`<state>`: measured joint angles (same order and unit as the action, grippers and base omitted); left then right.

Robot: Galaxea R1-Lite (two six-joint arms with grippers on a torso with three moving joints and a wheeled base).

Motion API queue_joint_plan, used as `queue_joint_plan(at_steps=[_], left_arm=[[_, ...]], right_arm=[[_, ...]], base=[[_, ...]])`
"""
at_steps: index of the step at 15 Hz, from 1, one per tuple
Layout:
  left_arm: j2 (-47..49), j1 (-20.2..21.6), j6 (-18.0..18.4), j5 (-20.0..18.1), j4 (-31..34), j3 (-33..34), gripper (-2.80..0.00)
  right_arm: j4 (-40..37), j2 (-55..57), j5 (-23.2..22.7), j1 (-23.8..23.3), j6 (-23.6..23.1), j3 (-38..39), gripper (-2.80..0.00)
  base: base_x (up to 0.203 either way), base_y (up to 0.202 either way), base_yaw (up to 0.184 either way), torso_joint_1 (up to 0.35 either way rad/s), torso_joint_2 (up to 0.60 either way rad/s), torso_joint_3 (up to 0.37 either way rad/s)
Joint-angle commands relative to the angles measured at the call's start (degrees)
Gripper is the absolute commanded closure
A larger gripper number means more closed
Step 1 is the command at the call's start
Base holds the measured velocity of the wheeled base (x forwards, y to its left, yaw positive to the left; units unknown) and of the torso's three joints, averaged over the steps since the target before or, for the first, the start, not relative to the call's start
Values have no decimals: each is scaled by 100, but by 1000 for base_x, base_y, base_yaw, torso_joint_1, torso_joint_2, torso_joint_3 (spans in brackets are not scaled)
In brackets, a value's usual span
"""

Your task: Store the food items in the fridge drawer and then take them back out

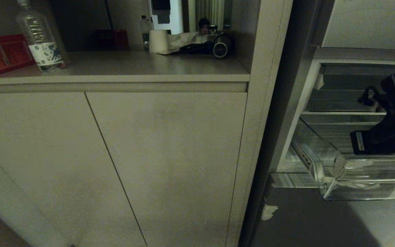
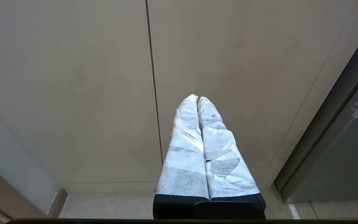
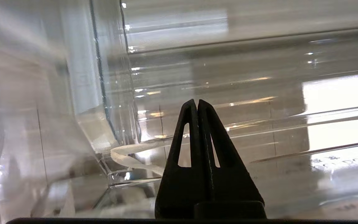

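Observation:
The fridge drawer (image 1: 334, 171) stands pulled open at the right, its clear plastic bin showing. My right arm (image 1: 393, 120) reaches down into it from the right edge of the head view. In the right wrist view the right gripper (image 3: 196, 101) is shut with nothing between its black fingers, and it points at the bin's clear walls (image 3: 110, 93) and a white strip (image 3: 129, 155) near a corner. No food items show in any view. My left gripper (image 2: 197, 97) is shut, its fingers wrapped in white, and it is parked facing the cabinet doors.
Beige cabinet doors (image 1: 115, 154) fill the left and middle under a countertop (image 1: 142, 68). On it stand a water bottle (image 1: 41, 37), a red box (image 1: 2, 53) and a paper roll (image 1: 158, 40). A person's head (image 1: 203, 26) shows far behind.

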<state>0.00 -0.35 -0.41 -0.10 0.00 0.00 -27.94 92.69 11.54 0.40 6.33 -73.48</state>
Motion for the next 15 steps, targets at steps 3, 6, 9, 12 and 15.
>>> queue_joint_plan(at_steps=[3,6,9,12,15], left_arm=[[2,0,-2,1,0,0,0],[9,0,-2,1,0,0,0],[0,0,-2,1,0,0,0],[9,0,-2,1,0,0,0],[9,0,-2,1,0,0,0]], right_arm=[[-226,-467,-3,-5,-81,292,0],[-313,-895,-3,-5,-154,698,0],[-318,-1247,-3,-5,-163,1062,0],[-318,-1508,-3,-5,-167,1359,0],[-318,-1775,-3,-5,-167,1578,0]], base=[[0,0,0,0,0,0],[0,0,0,0,0,0],[0,0,0,0,0,0],[0,0,0,0,0,0],[0,0,0,0,0,0]])
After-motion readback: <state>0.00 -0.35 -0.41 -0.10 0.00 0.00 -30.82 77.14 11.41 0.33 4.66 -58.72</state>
